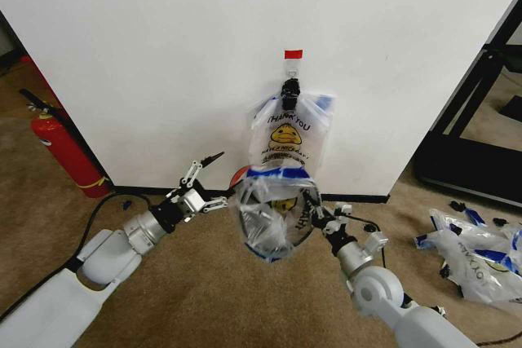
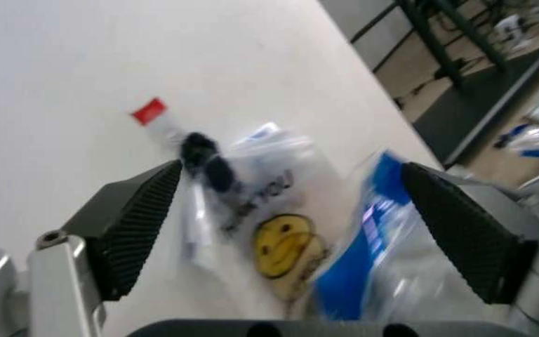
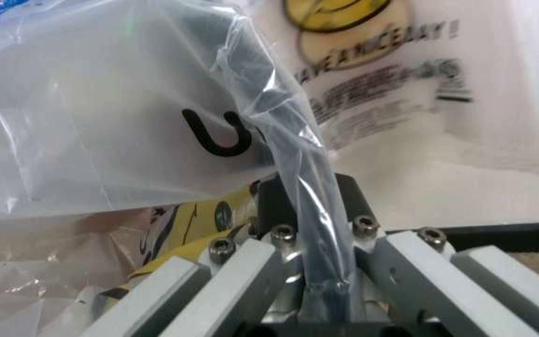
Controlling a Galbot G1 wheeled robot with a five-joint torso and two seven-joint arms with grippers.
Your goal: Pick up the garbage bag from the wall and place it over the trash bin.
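Bag hangs loose above the bin below the wall, mouth not yet fitted on the rim. Right gripper pinches the bag's edge, jaws closed on plastic, probably to fit it over the rim. Left gripper hovers just left of the bin, jaws wide apart, holding nothing. A second bag hangs from the clip under red tape. Bin mesh is mostly hidden by plastic; its base is barely visible.
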